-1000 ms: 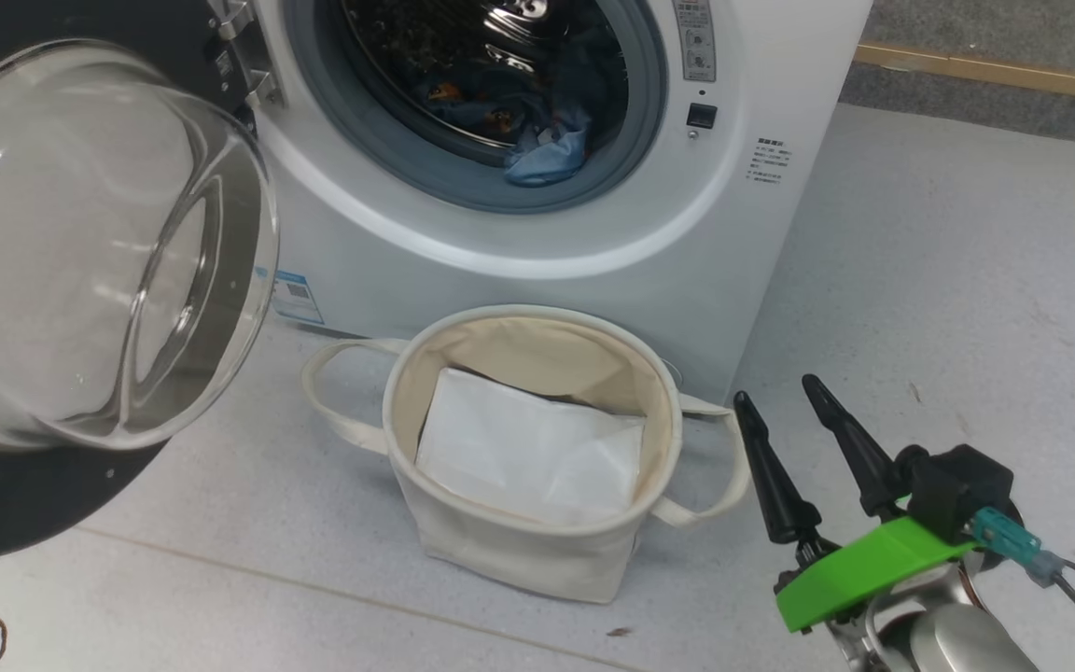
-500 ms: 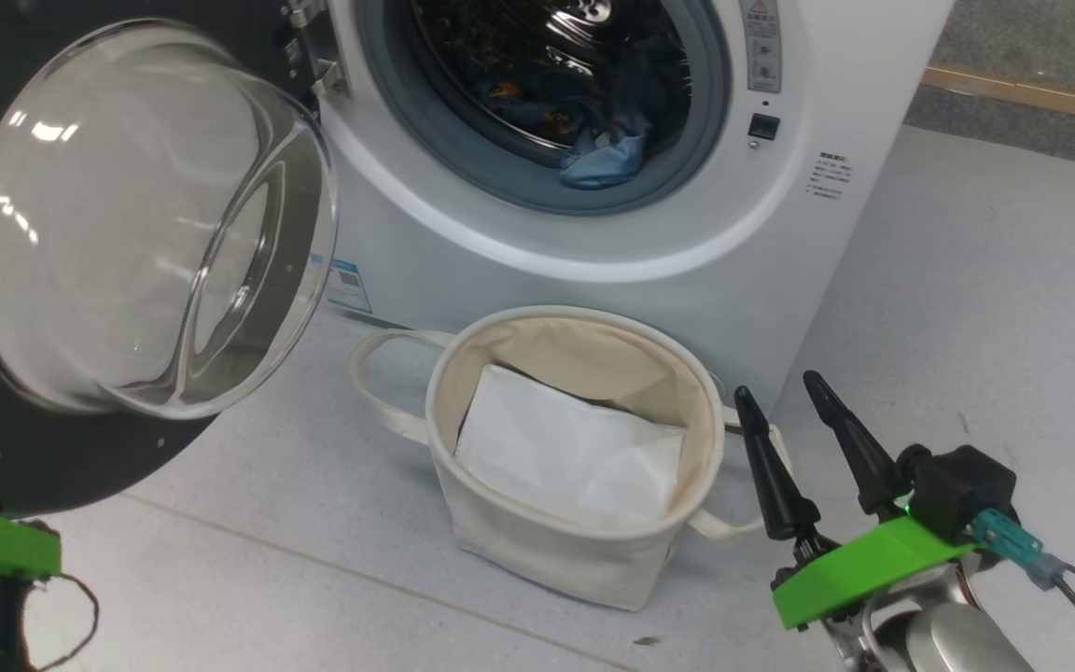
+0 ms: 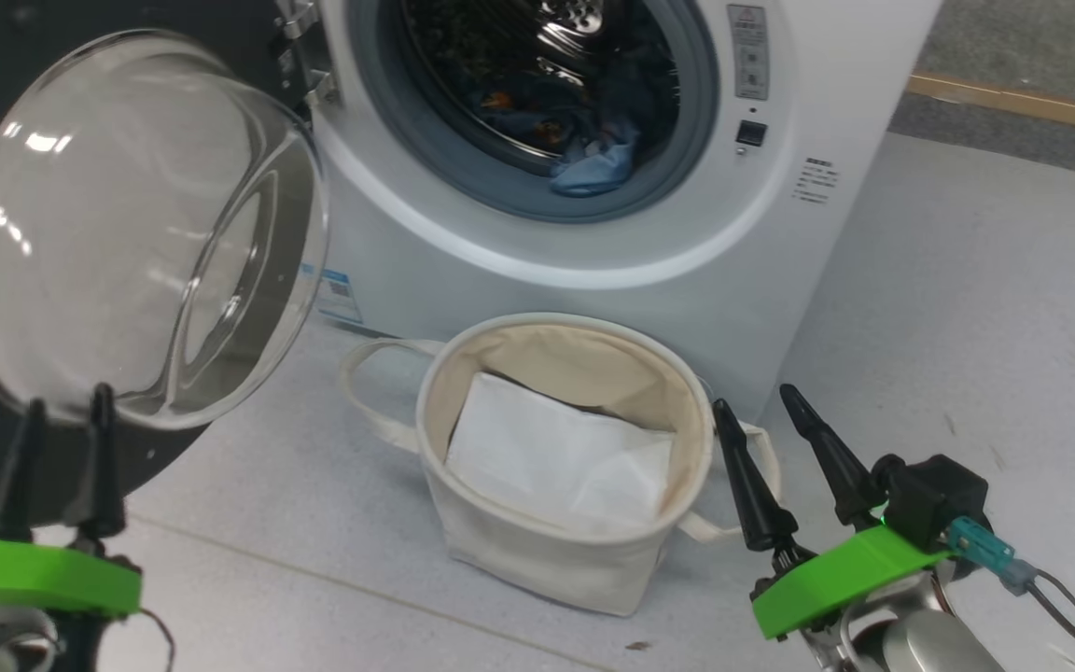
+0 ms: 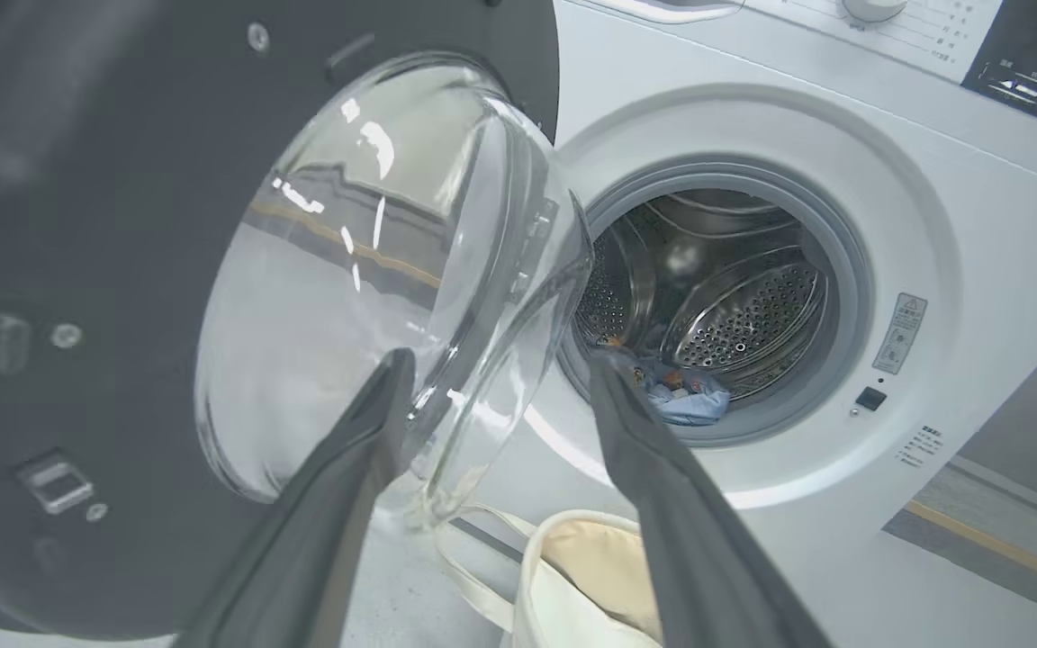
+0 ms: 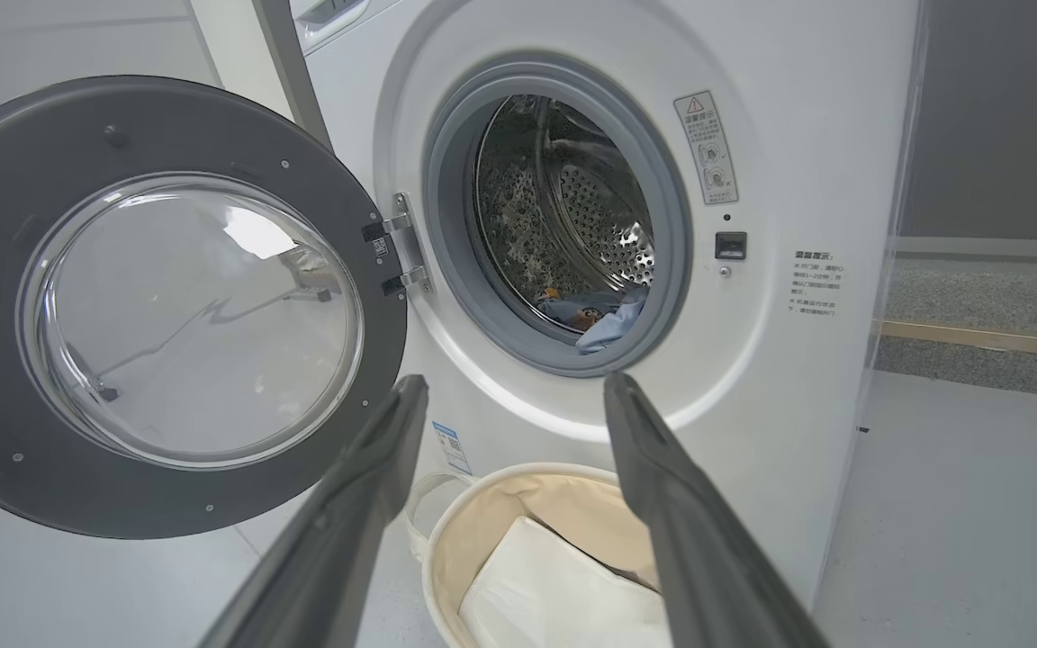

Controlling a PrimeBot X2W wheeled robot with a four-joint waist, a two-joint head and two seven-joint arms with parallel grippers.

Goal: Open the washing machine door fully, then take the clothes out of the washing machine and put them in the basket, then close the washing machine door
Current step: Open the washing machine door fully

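The washing machine stands just behind the basket, clothes in its drum, the washing machine door open left of the basket. The left gripper and right gripper flank the basket, fingers apart.

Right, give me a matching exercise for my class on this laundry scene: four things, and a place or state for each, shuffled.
Things:
1. washing machine door
2. clothes
3. basket
4. right gripper

Place or state:
A. on the floor, in front of the washing machine
B. open, holding nothing
C. swung open
D. inside the drum

Pairs: 1-C, 2-D, 3-A, 4-B
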